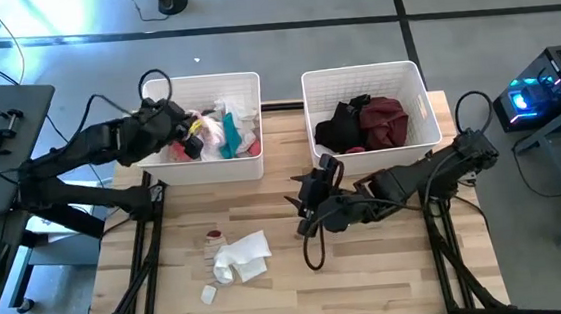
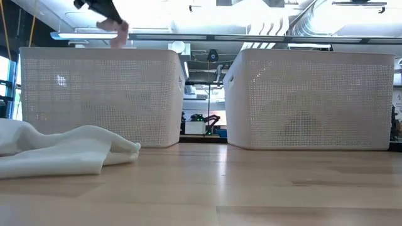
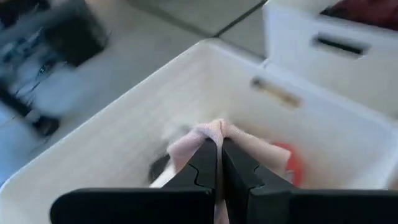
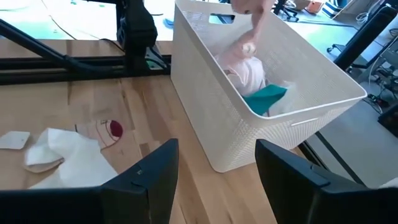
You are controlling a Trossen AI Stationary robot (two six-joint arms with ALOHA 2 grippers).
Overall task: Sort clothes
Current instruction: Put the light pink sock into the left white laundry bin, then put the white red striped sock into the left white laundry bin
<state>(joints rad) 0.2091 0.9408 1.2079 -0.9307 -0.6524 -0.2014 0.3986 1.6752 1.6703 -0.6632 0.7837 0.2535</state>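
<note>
Pink garment point(image 3: 214, 134) hangs pinched in the left gripper point(image 3: 219, 163) above the left basket point(image 1: 244, 80).

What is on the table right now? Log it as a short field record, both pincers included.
left pincer: shut on a pink garment, held over the left basket
right pincer: open, empty, over the table in front of the right basket
left basket contents: light clothes, pink, white and teal
right basket contents: black garment and maroon garment
left on table: white garment and a few small pieces beside it
</note>
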